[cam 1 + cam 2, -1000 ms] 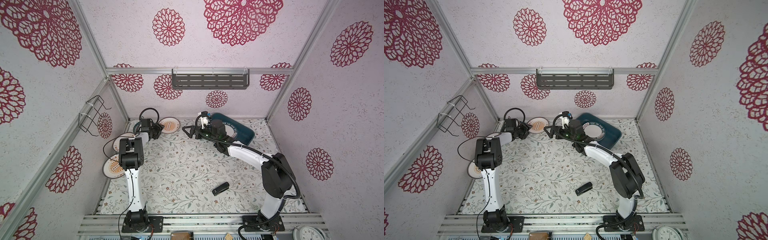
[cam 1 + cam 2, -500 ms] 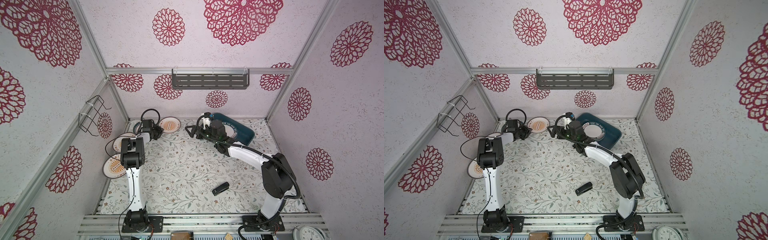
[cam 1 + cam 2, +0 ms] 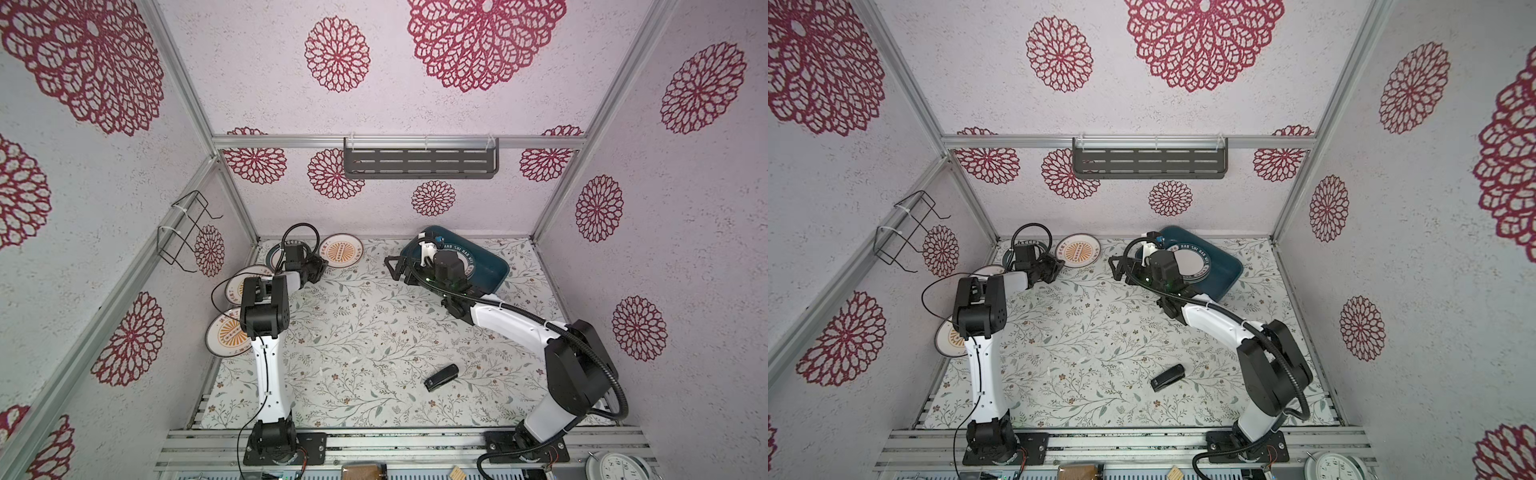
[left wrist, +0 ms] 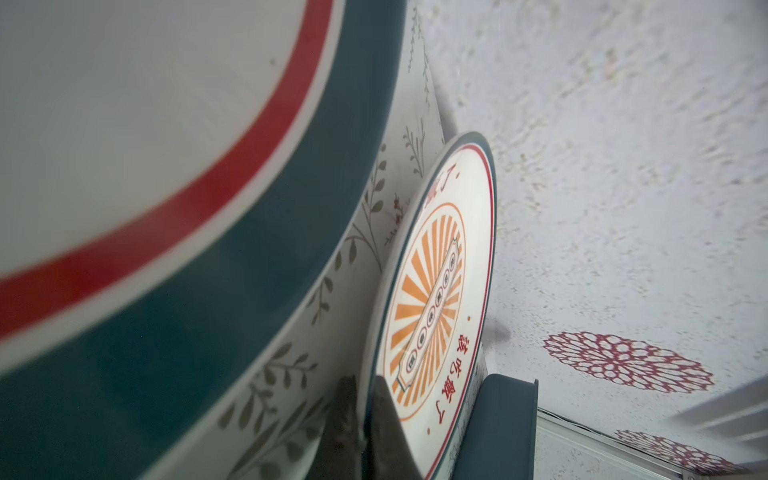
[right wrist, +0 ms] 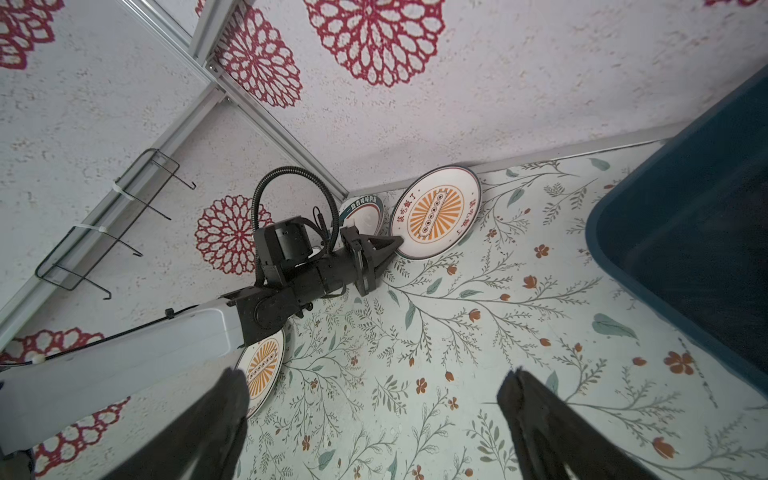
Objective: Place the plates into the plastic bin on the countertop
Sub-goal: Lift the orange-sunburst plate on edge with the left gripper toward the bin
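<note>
By the left wall a sunburst plate [image 3: 226,337] lies on the countertop [image 3: 365,328], with a second sunburst plate [image 3: 235,286] just behind it. Both are partly under the left arm. A teal-rimmed plate [image 5: 362,212] sits in the back-left corner. Just right of it, the left gripper [image 5: 397,241] is pinched closed on the rim of a third sunburst plate [image 5: 435,212] beside the back wall (whether that plate is off the surface I cannot tell). Further right, the right gripper [image 5: 374,415] hangs over bare countertop with its jaws spread wide and empty, just beside the plastic bin [image 3: 492,270]. One teal lettered plate [image 3: 1194,262] lies inside the bin. A small black object [image 3: 441,377] lies near the front.
</note>
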`<state>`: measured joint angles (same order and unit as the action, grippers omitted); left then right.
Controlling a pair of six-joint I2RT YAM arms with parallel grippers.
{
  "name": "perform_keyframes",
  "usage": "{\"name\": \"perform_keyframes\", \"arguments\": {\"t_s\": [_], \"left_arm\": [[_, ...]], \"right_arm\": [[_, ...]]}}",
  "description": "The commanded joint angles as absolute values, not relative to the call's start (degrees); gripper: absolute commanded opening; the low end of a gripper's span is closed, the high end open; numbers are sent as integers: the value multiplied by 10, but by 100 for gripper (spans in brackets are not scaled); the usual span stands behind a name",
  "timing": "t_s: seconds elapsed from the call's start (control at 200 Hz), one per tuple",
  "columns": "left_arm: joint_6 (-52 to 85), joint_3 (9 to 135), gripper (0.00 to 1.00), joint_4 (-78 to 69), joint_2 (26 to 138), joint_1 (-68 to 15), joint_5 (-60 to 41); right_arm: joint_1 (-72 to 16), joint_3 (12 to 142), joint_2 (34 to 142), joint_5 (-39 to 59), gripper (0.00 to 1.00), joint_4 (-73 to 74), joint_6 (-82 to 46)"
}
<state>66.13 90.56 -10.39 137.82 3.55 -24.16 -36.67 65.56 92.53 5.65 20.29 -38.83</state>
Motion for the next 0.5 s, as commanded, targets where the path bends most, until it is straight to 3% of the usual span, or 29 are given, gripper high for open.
{"name": "perform_keyframes", "arguments": {"t_s": [0.0,0.3,0.495], "left_arm": [[660,858,0,-90,1354,21,-251],[663,739,0,-142,1231,-6,-271],[662,663,0,-152,1137,-36,-261]], "right_arm": [[-362,634,869,5,99,216,-395],[-349,566,782,-53,99,148,-393],[-302,531,753,-7,99,136,-419]]}}
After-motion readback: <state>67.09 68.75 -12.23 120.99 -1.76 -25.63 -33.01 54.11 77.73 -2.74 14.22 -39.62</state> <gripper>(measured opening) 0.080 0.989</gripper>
